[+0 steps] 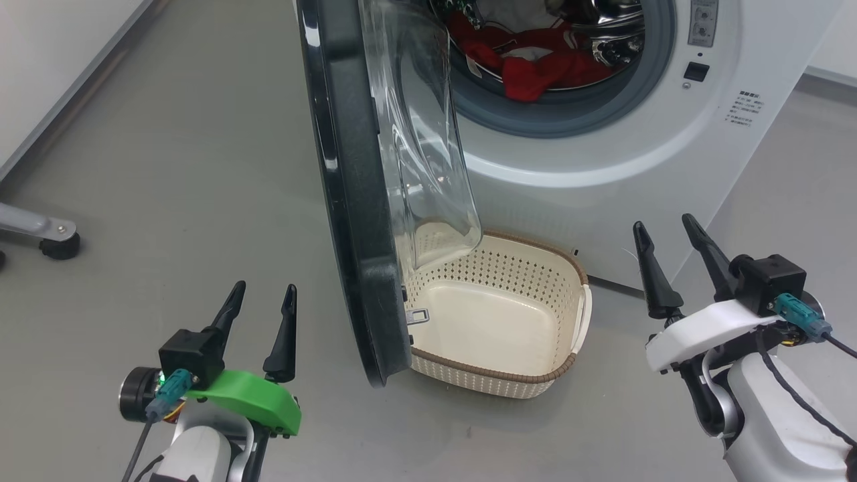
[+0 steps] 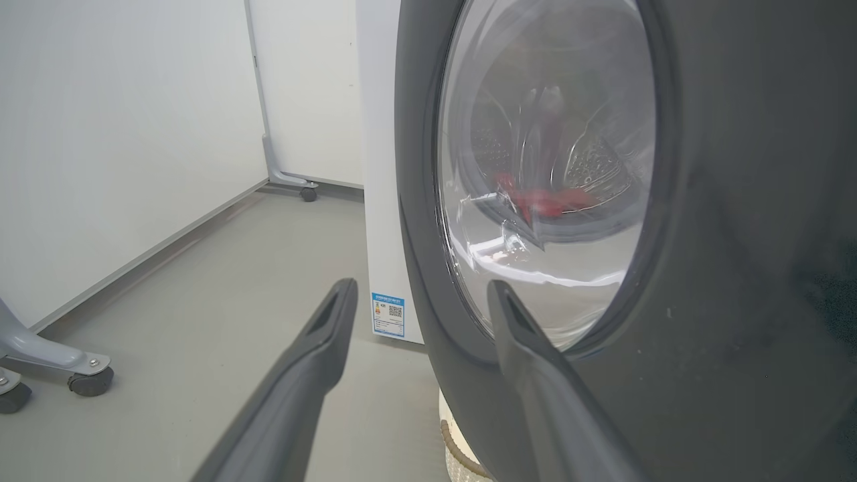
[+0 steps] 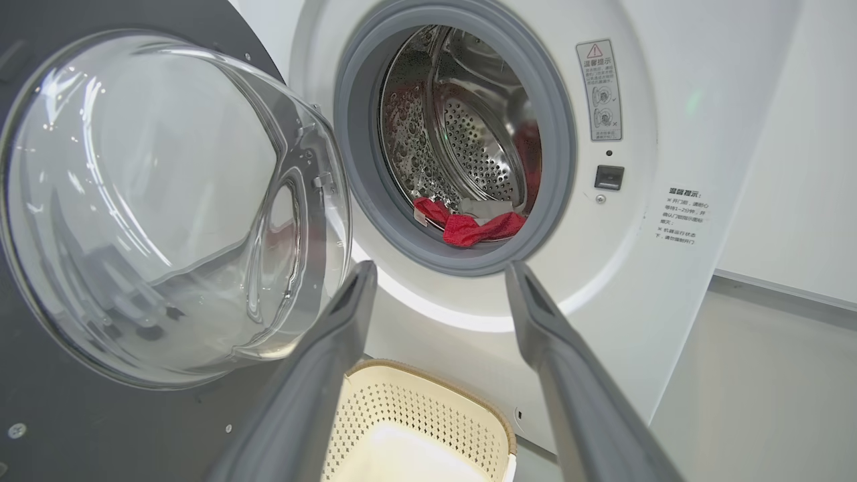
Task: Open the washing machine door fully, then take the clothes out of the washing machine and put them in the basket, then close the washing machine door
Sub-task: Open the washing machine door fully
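Holds the left claw (image 1: 265, 288) at seven o'clock in the head view, its two dark fingers (image 1: 284, 335) spread wide, pointing toward twelve, gripping nothing. Wears a green wrist bracket (image 1: 251, 398) just behind them, above the pale left forearm (image 1: 201, 448). Holds the right claw (image 1: 663, 222) at four o'clock, set higher in the head view, its fingers likewise parted and empty, tilted toward eleven. Carries a white wrist bracket (image 1: 703, 331) there, ahead of the pale right forearm (image 1: 770, 428).
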You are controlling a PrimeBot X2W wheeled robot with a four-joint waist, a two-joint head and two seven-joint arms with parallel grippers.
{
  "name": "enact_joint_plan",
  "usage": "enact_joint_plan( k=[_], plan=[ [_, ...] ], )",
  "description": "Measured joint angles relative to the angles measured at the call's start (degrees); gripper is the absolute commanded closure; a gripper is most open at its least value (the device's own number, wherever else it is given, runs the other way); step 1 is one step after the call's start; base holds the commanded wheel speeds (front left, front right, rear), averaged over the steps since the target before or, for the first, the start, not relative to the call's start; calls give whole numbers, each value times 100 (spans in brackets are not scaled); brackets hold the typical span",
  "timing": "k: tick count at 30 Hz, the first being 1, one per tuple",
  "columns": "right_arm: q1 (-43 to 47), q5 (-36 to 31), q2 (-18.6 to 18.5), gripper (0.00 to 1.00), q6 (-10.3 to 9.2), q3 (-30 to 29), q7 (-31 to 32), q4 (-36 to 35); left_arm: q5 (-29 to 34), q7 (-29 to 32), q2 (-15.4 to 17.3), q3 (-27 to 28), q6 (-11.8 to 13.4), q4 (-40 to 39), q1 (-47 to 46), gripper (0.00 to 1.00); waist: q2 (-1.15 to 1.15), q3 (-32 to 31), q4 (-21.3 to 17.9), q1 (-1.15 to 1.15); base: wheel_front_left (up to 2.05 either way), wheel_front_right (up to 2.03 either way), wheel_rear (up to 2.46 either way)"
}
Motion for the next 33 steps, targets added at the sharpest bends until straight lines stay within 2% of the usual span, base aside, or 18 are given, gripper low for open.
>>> enact_joint_plan(
  k=[5,24,33],
  plan=[
    [31,-271,172,0,-136,-278,10,-155,0,0,0,12,0,0,2,0,0,3,-10,0,0,0,0],
    [430,-710,582,0,-127,-677,10,-210,0,0,0,11,0,-2,6,0,0,33,-28,0,0,0,0],
    [512,-923,648,0,-9,-809,10,-162,0,0,0,-2,0,-1,7,0,0,15,-6,0,0,0,0]
  ],
)
